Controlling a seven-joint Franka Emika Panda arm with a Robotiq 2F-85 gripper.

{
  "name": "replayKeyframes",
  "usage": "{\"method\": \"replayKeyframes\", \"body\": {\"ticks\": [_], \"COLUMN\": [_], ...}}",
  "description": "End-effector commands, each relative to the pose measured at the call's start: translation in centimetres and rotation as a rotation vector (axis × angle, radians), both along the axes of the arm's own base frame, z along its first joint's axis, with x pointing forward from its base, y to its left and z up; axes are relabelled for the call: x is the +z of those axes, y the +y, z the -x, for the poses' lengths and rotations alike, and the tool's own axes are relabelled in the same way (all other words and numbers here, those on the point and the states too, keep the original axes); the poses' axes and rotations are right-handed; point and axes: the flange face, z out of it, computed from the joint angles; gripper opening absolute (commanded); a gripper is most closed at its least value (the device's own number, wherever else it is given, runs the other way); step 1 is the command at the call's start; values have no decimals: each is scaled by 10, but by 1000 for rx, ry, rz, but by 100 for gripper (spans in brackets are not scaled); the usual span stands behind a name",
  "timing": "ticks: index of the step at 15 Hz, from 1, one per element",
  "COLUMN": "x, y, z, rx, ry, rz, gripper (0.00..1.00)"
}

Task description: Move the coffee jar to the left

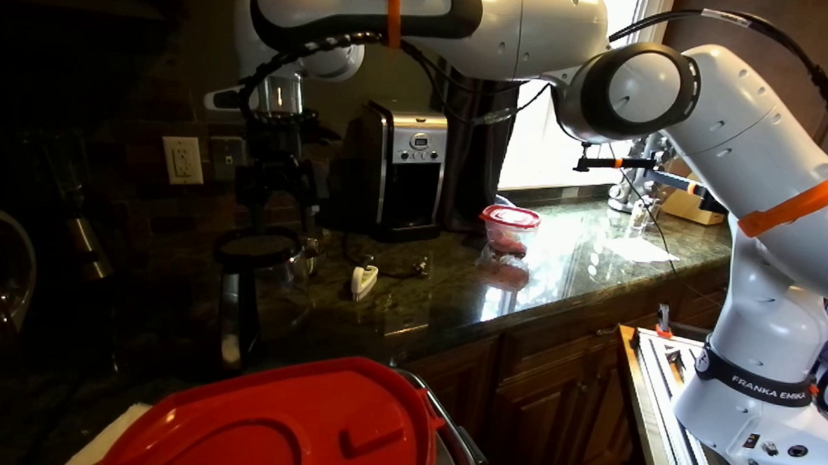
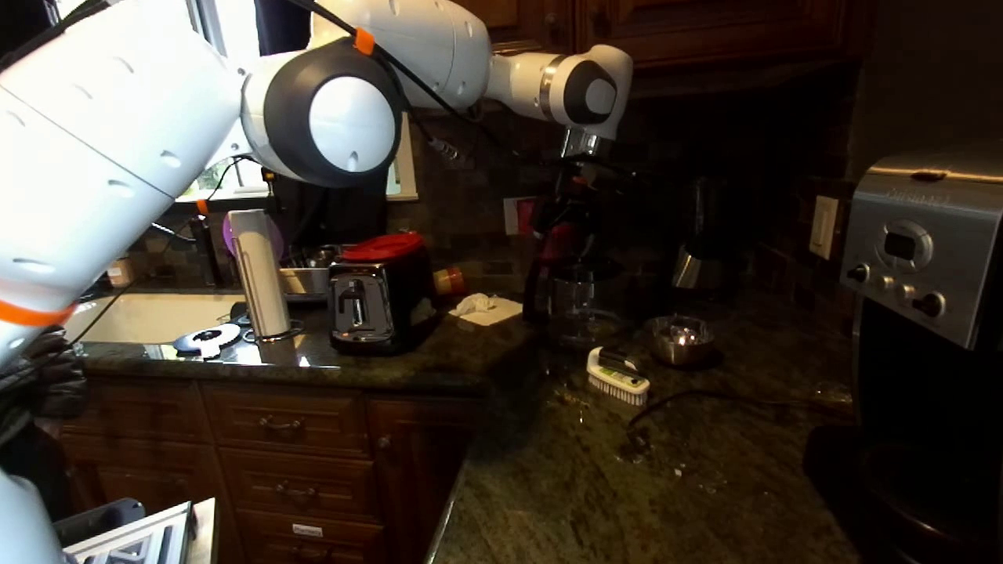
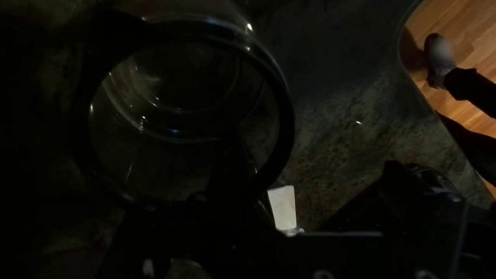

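Observation:
The coffee jar is a clear-glass carafe with a dark rim. It stands upright on the dark counter in both exterior views (image 1: pixel 285 283) (image 2: pixel 584 301). Its dark handle (image 1: pixel 235 316) points toward the camera in an exterior view. In the wrist view its round rim (image 3: pixel 286 124) fills the left half. My gripper (image 1: pixel 280 214) hangs pointing down just above the carafe. It also shows, very dark, in an exterior view (image 2: pixel 563 223). In the wrist view the gripper (image 3: pixel 310 164) has its right finger well apart from the dark left side, over the handle side. The left fingertip blends into the dark handle.
A silver-and-black coffee machine (image 1: pixel 409 170) stands by the wall. A white brush (image 2: pixel 617 377) and a metal bowl (image 2: pixel 680 341) lie close to the carafe. A toaster (image 2: pixel 368 305) with a red lid (image 2: pixel 384 247) and a napkin (image 2: pixel 487 310) are nearby. A blender (image 2: pixel 693 262) stands behind.

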Motion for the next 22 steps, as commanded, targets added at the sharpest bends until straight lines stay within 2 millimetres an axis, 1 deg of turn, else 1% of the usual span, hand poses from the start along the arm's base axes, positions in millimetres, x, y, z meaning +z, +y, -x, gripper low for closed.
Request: {"method": "replayKeyframes", "body": {"ticks": [1,3,5,9,10,11,12,16,22], "x": [34,55,74,98,94,98,99,94,94], "y": [-19,-34,-52,-89,-78,-85,-87,-79,-79], "z": [17,26,30,38,26,27,27,27,27], "rx": [46,82,91,76,63,57,55,64,64], "ry": [30,30,9,-36,-45,-50,-52,-45,-45], "rz": [-45,-82,-104,-125,-103,-104,-104,-105,-105], "gripper": [100,100,100,100,100,100,100,100,100]}}
